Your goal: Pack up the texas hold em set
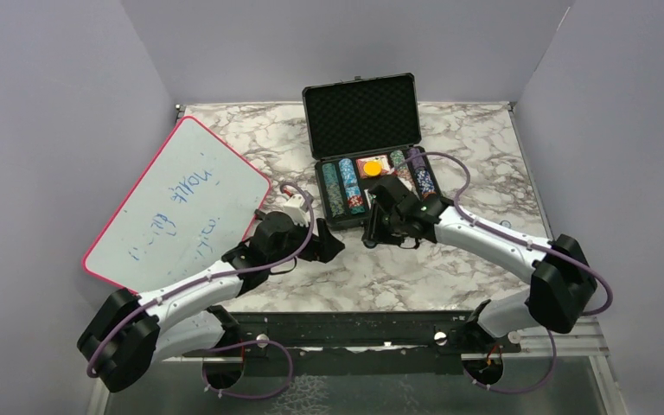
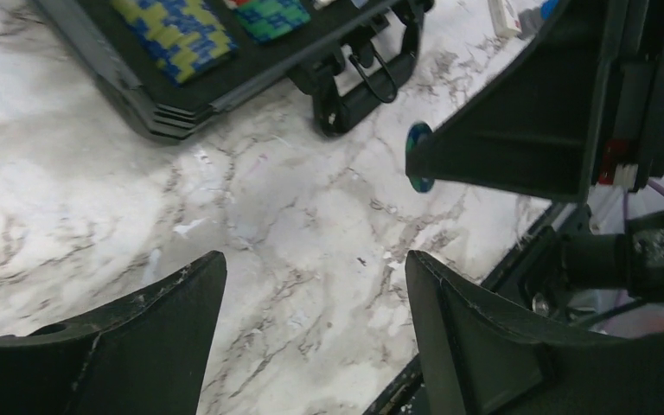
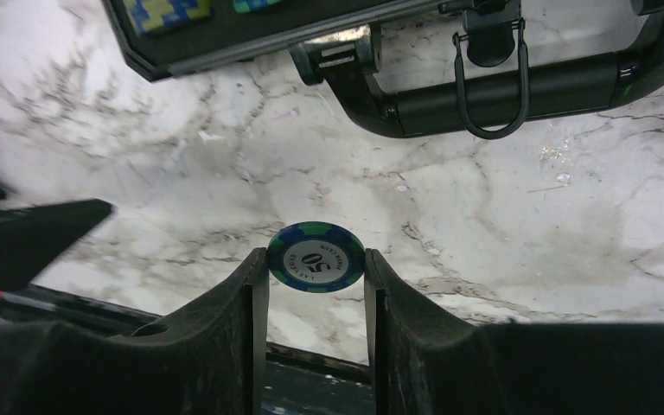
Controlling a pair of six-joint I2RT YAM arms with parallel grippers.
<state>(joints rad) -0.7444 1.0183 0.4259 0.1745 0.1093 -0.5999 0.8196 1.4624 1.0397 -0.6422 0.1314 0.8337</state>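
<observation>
Black hard briefcase [image 1: 361, 117] lies open toward the far side of the marble table [image 2: 294, 199]. Right gripper [image 3: 316, 268] pinches a blue-green round poker chip [image 3: 316, 255] near the case's handle [image 3: 501, 91]; left gripper [image 2: 311, 268] gapes wide, holding nothing.

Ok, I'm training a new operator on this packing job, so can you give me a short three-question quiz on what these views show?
1. What number is printed on the chip pinched in the right hand?
2. True or false: the left hand is closed on something.
3. The case is: A) shut, B) open with its lid up, C) upside down.
Key: 1) 50. 2) False, it is open and holds nothing. 3) B.
</observation>
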